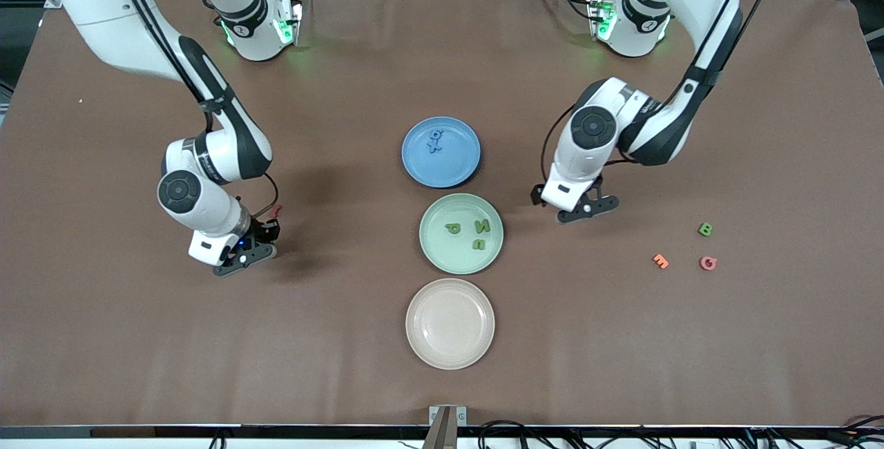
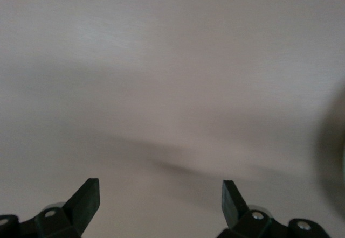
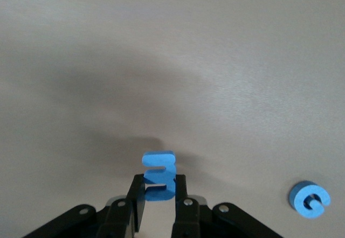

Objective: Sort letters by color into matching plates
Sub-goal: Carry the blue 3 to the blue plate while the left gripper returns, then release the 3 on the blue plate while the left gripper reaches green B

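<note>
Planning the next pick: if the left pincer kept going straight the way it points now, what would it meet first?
Probably just bare brown tablecloth; the open left pincer points down at it, with no letter in its line.

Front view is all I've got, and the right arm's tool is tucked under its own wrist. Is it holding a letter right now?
Observer: Yes. The right tool is shut on a small flat blue letter piece, which stands upright between its fingers.
Operator: And the left tool, is it carrying anything?
Observer: No. The left tool is open with nothing between its fingers, and it hangs over the brown table covering.
</note>
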